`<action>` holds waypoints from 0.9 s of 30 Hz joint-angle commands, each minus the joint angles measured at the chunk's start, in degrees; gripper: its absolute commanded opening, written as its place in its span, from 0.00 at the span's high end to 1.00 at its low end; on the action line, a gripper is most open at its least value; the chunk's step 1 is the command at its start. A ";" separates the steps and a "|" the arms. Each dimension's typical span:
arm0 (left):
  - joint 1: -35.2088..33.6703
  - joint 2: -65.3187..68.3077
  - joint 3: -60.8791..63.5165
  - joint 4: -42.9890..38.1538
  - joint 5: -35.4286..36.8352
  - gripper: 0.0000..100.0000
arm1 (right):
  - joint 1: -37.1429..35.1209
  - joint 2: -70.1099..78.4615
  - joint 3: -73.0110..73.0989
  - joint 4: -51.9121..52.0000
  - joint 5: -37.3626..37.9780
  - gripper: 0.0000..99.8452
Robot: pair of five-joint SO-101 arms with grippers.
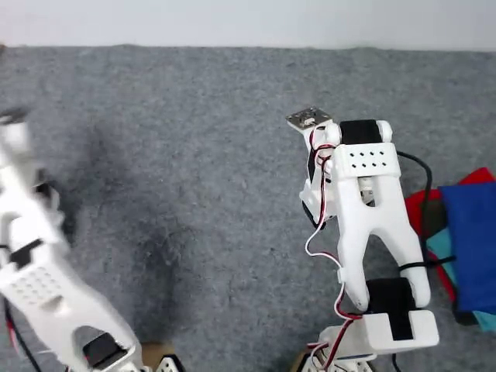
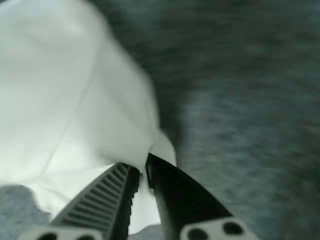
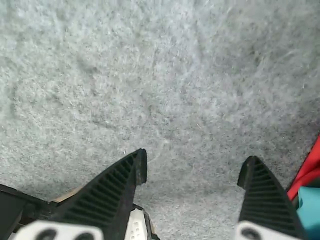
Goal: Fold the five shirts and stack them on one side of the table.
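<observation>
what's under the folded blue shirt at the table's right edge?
Edges of a teal fabric shirt, a dark fabric shirt and a red fabric shirt poke out from under the folded blue fabric shirt. Their order and anything else beneath is covered.

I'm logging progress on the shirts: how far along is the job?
Done: a stack of folded shirts, blue over red, dark and teal, sits at the table's right edge. In hand: the left hand is shut on a white shirt. Left: getting that shirt folded and onto the stack; the right hand hangs open, empty.
</observation>
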 commanded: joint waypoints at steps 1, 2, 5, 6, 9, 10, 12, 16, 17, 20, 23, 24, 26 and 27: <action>17.05 -17.76 11.74 1.93 0.44 0.99 | 0.57 -0.22 -0.26 0.04 0.53 0.70; 21.80 -21.10 14.29 1.93 1.67 0.99 | 0.57 -0.22 -0.26 0.13 0.53 0.70; 36.75 -29.01 17.89 1.76 6.51 0.99 | 0.66 -0.22 -0.26 0.13 0.53 0.70; 41.49 -30.33 17.80 1.49 8.00 0.99 | 0.57 -0.22 -0.26 0.13 0.53 0.70; 49.49 -31.82 15.16 0.35 12.40 0.99 | 0.57 -0.22 -0.26 0.13 0.53 0.70; 49.67 -31.74 13.93 0.18 14.15 0.99 | 0.57 -0.22 -0.26 0.13 0.62 0.70; 47.91 -31.21 11.82 0.18 18.20 0.96 | 0.57 -0.22 -0.26 0.13 0.62 0.69; 40.79 -29.89 7.87 1.58 24.53 0.83 | 0.04 -0.22 -0.26 0.13 0.62 0.69; 39.12 -29.63 7.34 1.67 25.41 0.79 | -0.13 -0.22 -0.26 0.04 0.62 0.69; 35.78 -29.36 7.25 1.76 25.76 0.72 | -1.19 -0.22 -0.26 0.04 0.70 0.69; 33.41 -30.07 6.99 1.76 25.76 0.71 | -3.47 -0.31 -0.26 0.13 0.70 0.69; 31.74 -30.42 6.99 1.85 25.76 0.71 | -4.88 -0.57 -0.26 0.48 0.70 0.69; 26.46 -31.56 7.25 1.85 25.76 0.71 | -9.45 -0.75 -0.79 1.63 0.97 0.69; 22.86 -31.91 7.25 1.85 25.76 0.71 | -12.18 -0.75 -1.14 2.07 2.02 0.69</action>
